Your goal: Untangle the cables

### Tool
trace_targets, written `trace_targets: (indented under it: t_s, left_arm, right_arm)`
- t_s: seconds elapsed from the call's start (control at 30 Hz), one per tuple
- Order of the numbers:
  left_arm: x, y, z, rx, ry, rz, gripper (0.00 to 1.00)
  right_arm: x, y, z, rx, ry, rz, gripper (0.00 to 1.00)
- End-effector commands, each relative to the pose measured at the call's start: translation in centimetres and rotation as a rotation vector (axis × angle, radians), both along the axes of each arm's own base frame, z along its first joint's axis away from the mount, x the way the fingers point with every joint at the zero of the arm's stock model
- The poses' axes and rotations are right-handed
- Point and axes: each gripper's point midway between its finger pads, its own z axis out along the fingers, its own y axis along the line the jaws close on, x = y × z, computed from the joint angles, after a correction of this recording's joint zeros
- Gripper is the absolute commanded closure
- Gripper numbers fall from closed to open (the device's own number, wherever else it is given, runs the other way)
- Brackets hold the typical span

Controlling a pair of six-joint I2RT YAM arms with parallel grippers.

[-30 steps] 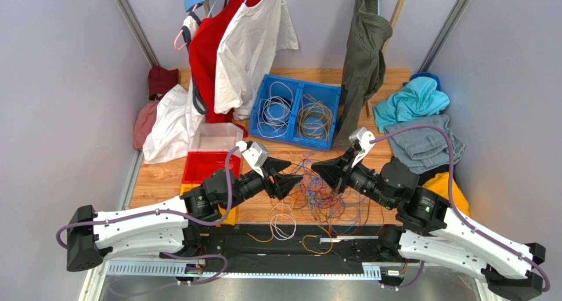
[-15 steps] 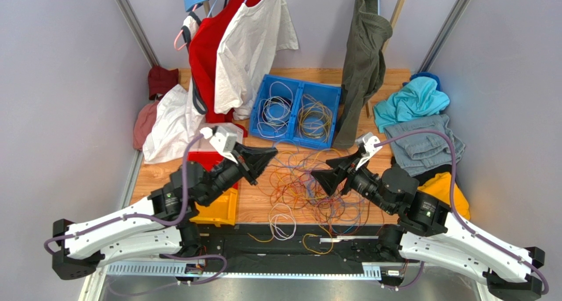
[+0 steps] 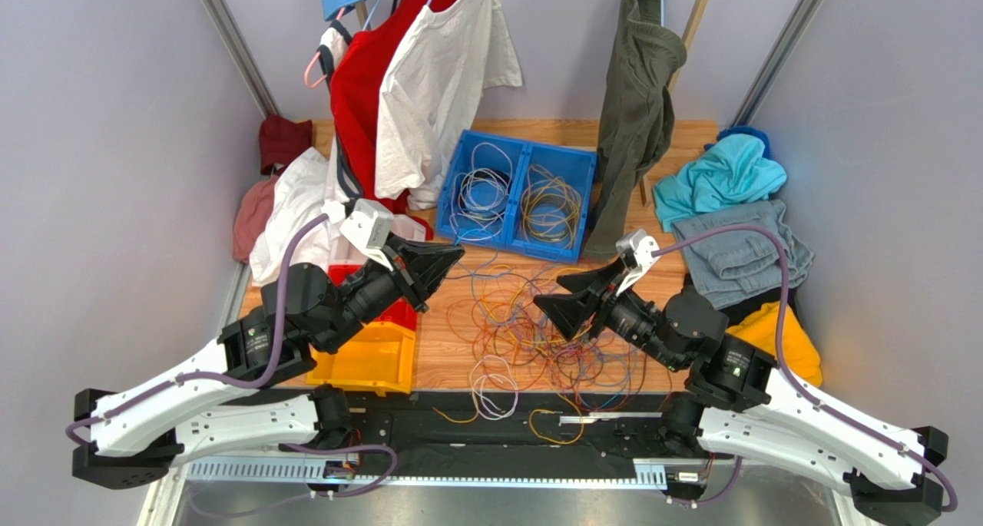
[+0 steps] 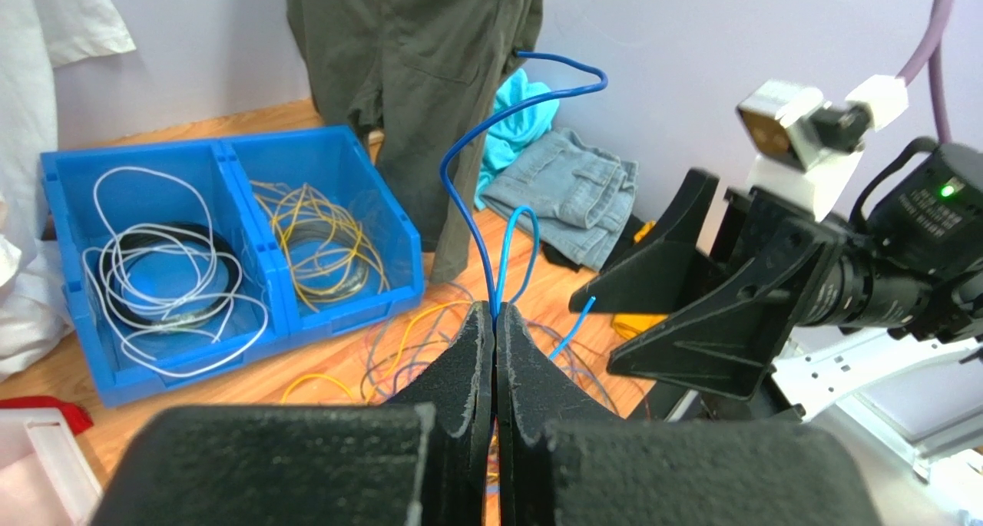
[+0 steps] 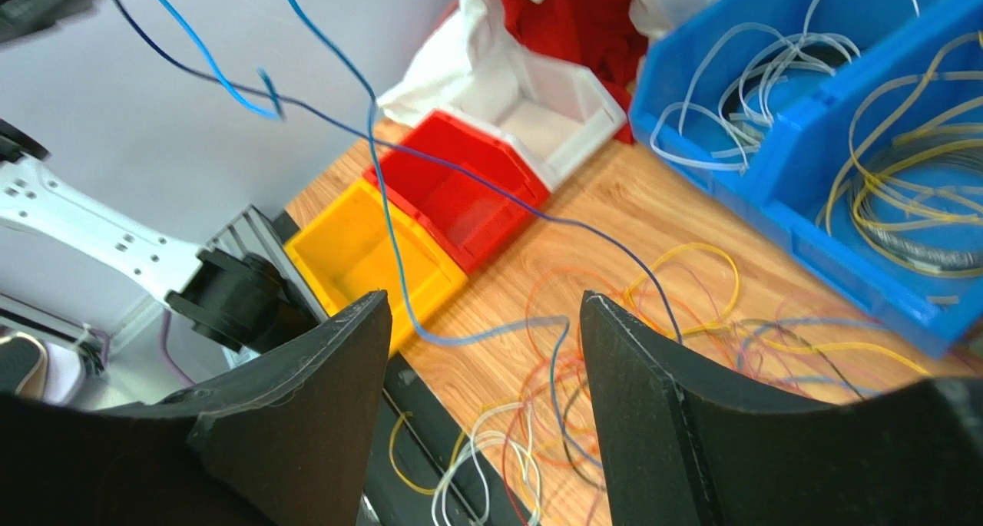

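Left claw (image 4: 495,319) pinched tight on blue cable (image 4: 462,157). Right claw (image 5: 485,305) gapes empty above cable tangle (image 3: 519,325). Yellow bin (image 3: 369,359) at desk (image 3: 444,365) near edge.

The right pincer (image 5: 482,307) stands open over the table (image 5: 600,221). A blue cable (image 5: 375,169) shows between its fingers, with the red bin (image 5: 462,198) and yellow bin (image 5: 358,255) beyond.

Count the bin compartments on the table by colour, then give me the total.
Blue compartments: 2
White bin: 1
Red bin: 1
Yellow bin: 1
Total: 5
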Motion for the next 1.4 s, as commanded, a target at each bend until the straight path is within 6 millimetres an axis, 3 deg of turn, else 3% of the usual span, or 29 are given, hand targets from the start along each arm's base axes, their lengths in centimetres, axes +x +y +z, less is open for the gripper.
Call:
trace_targets:
  t_s: [0.0, 0.2, 0.33, 0.53, 0.57, 0.6, 0.67, 0.7, 0.8, 0.93, 1.0, 1.03, 1.07, 1.13, 1.17, 1.27, 1.37]
  left_arm:
    - [-0.4, -0.6, 0.6, 0.016, -0.009, -0.04, 1.0]
    - [-0.8, -1.2, 0.4, 0.021, -0.004, -0.077, 1.0]
    - [-1.0, -1.4, 0.1, 0.024, 0.001, -0.09, 1.0]
    - [-1.2, -1.3, 0.2, 0.018, 0.001, -0.095, 1.0]
    - [-1.2, -1.3, 0.1, 0.019, 0.003, -0.096, 1.0]
    - [-1.2, -1.2, 0.1, 0.017, 0.002, -0.096, 1.0]
    - [-1.3, -1.2, -0.1, 0.019, 0.007, -0.097, 1.0]
    - [-1.3, -1.0, -0.2, 0.021, 0.008, -0.094, 1.0]
    - [-1.2, -0.4, -0.6, 0.02, 0.014, -0.077, 1.0]
    - [-0.6, 0.5, -2.2, 0.031, 0.048, -0.022, 1.0]
    - [-0.1, 1.0, -4.3, 0.059, 0.094, 0.03, 1.0]
    - [0.1, 1.2, -5.1, 0.072, 0.114, 0.046, 0.99]
    - [0.2, 1.3, -7.2, 0.107, 0.159, 0.061, 0.93]
    - [0.5, 1.7, -9.1, 0.136, 0.205, 0.104, 0.74]
    - [0.5, 2.0, -11.1, 0.165, 0.253, 0.124, 0.48]
    - [0.8, 3.7, -14.1, 0.203, 0.329, 0.218, 0.01]
    - [1.1, 5.5, -15.2, 0.21, 0.353, 0.295, 0.01]
  right_arm:
    - [-0.2, 1.1, 5.1, 0.133, -0.122, 0.044, 0.35]
    - [0.1, 2.4, 8.8, 0.195, -0.22, 0.062, 0.35]
    - [0.8, 3.4, 9.9, 0.172, -0.25, 0.063, 0.35]
    - [2.1, 5.2, 9.4, 0.121, -0.258, 0.054, 0.39]
    - [2.3, 5.4, 9.5, 0.118, -0.259, 0.05, 0.43]
    - [2.4, 5.6, 9.5, 0.12, -0.261, 0.049, 0.54]
    - [2.7, 6.1, 9.2, 0.111, -0.258, 0.052, 0.67]
    - [2.7, 6.2, 9.1, 0.107, -0.256, 0.051, 0.82]
    - [2.9, 5.9, 9.1, 0.089, -0.252, 0.035, 1.0]
    - [3.2, 3.7, 9.9, 0.065, -0.245, -0.036, 1.0]
    - [3.5, 2.4, 9.3, 0.018, -0.222, -0.079, 1.0]
    - [3.3, 1.5, 10.2, 0.027, -0.231, -0.091, 1.0]
    - [3.3, 0.9, 10.5, 0.026, -0.229, -0.111, 1.0]
    - [2.9, -0.6, 10.9, 0.021, -0.231, -0.131, 1.0]
    - [2.9, -1.1, 11.0, 0.019, -0.231, -0.146, 1.0]
    - [2.6, -2.6, 11.8, 0.017, -0.239, -0.166, 1.0]
    - [2.5, -3.0, 12.3, 0.002, -0.24, -0.17, 1.0]
